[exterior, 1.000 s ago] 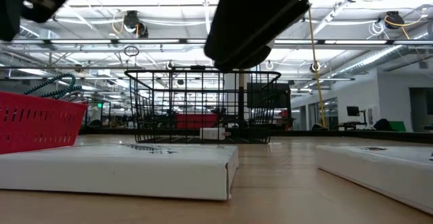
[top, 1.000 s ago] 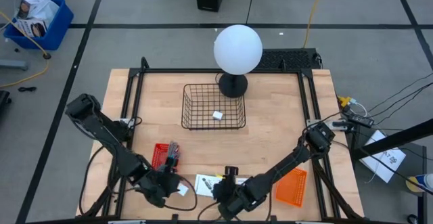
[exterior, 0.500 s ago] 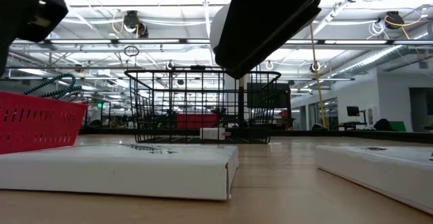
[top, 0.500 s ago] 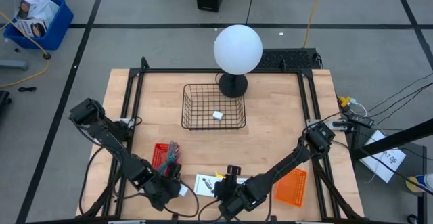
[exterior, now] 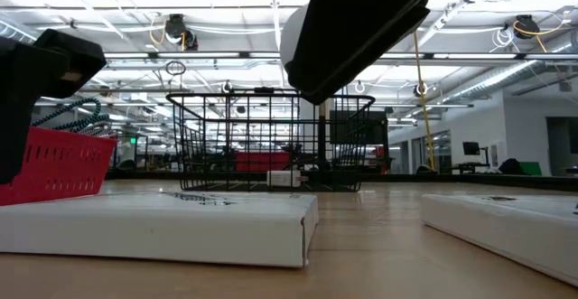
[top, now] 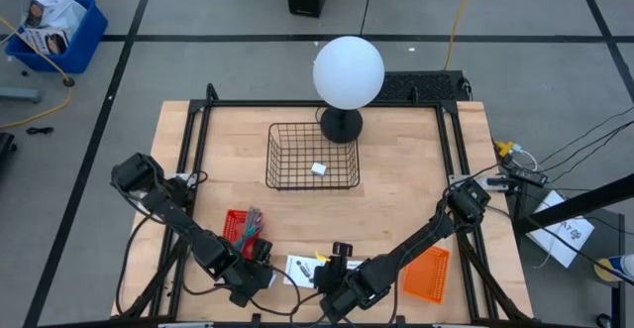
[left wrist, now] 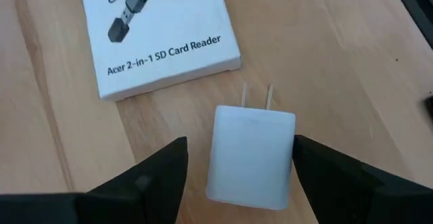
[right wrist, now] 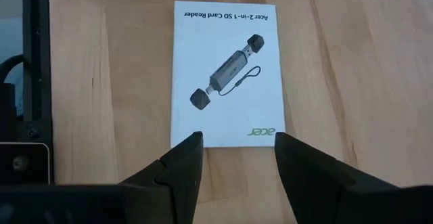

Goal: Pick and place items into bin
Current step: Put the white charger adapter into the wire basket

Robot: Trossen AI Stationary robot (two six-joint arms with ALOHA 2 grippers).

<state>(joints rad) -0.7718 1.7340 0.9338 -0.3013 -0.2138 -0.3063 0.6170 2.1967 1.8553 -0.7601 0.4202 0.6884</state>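
Observation:
A small white block with two metal prongs [left wrist: 250,153] lies flat on the wooden table. My left gripper [left wrist: 240,176] is open, with one finger on each side of the block and no touch that I can see; it sits near the table's near edge [top: 260,273]. A white flat card box printed with a black card reader [right wrist: 226,72] lies flat beside it [top: 302,267]. My right gripper [right wrist: 237,163] hovers open over that box's right end. Another white block [top: 318,168] rests in the black wire basket [top: 312,157].
A red bin [top: 243,229] holding cables stands just left of the card box. An orange bin [top: 426,272] is at the near right. A white globe lamp [top: 348,72] stands behind the basket. The low view shows a second white box [exterior: 506,227] lying at the right.
My left gripper has come down over the small pronged block, staying open. My right arm has stayed almost still over the card box. No object has moved.

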